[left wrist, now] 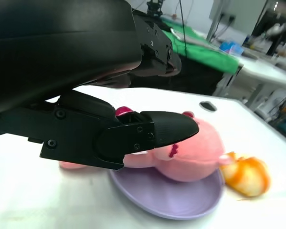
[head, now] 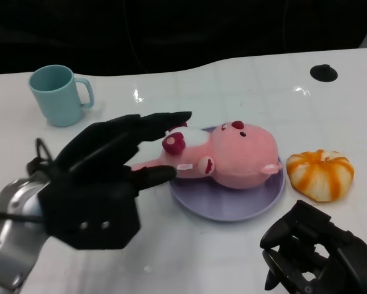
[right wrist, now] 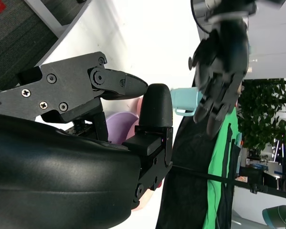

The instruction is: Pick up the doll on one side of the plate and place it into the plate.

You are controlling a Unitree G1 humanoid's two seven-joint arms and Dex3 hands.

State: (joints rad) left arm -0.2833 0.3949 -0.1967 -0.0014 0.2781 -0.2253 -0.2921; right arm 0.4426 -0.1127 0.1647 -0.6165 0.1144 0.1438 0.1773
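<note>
In the head view the pink doll (head: 232, 156) lies on its side in the purple plate (head: 232, 208), with its head and body over the plate and its legs reaching out over the plate's left rim. The left hand (head: 113, 168) is above those legs; its fingers (head: 165, 121) are spread and stretched toward the doll, and I judge that it holds nothing, with the thumb well above the doll's leg. The right hand (head: 312, 248) is held above the near right of the table, fingers curled in, empty. An orange pumpkin toy (head: 320, 173) sits just beside the plate on the right, and a teal mug (head: 59, 95) stands well apart at the far left. In the left wrist view the black thumb (left wrist: 152, 133) lies in front of the doll (left wrist: 195, 152), which rests on the plate (left wrist: 166, 200), with the pumpkin toy (left wrist: 245, 175) near it. In the right wrist view the right hand's own fingers (right wrist: 154, 119) are bent inward on nothing, and the left hand (right wrist: 221, 57) shows far off with fingers apart. The placing seems almost done, so the hand should draw away slowly and straight, without catching the legs, so the doll does not slide off the rim.
</note>
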